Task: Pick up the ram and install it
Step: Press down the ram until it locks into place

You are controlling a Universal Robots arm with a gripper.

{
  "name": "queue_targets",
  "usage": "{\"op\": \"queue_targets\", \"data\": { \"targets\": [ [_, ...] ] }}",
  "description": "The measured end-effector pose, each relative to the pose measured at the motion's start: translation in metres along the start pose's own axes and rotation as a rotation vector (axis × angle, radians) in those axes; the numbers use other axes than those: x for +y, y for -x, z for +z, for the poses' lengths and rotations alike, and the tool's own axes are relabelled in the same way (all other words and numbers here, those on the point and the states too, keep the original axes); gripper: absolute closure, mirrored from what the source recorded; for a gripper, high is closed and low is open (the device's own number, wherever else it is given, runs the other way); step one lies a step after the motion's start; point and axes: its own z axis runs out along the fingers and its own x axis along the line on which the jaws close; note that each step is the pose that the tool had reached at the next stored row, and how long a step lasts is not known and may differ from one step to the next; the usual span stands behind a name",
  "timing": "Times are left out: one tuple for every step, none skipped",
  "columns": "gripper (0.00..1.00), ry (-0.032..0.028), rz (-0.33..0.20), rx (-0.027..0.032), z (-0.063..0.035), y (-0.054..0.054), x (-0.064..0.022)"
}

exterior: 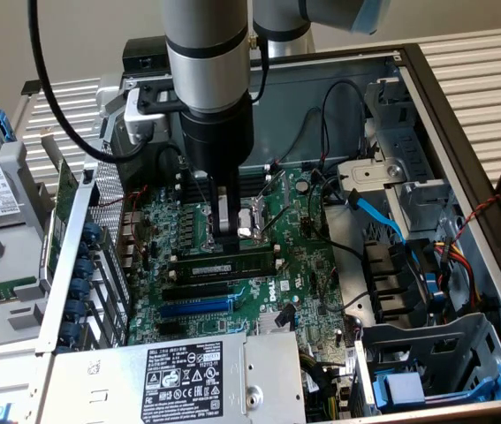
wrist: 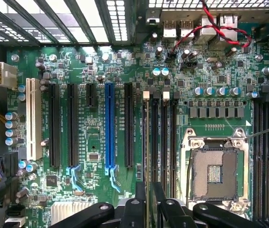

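Alignment decides this step: the gripper (exterior: pixel 227 235) pinches the ram (exterior: pixel 223 263) by its top edge, standing it edge-down over the black memory sockets (wrist: pixel 165 142) beside the CPU socket (exterior: pixel 257 216) (on the row farthest from it, I judge). Keep the stick upright and square to that row, then press evenly.

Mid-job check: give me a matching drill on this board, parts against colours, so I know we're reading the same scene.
Things:
1 the ram
2 flat data cable
3 CPU socket
4 twisted wire

Colours:
A blue
B red and black
C dark green
D silver metal frame

Pairs: 1-C, 2-A, 3-D, 4-B
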Motion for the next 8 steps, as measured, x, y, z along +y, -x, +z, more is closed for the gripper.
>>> {"op": "queue_targets", "data": {
  "targets": [
    [0.8,-0.0001,0.0,0.0,0.0,0.0,0.0005],
    [0.8,-0.0001,0.0,0.0,0.0,0.0,0.0009],
    [0.8,-0.0001,0.0,0.0,0.0,0.0,0.0014],
    [0.8,-0.0001,0.0,0.0,0.0,-0.0001,0.0017],
    [0.8,-0.0001,0.0,0.0,0.0,-0.0001,0.0023],
    [0.8,0.0,0.0,0.0001,-0.0001,-0.0002,0.003],
    [0.8,-0.0001,0.0,0.0,-0.0001,-0.0002,0.0038],
    [0.8,-0.0001,0.0,0.0,-0.0001,-0.0001,0.0043]
  ]
}}
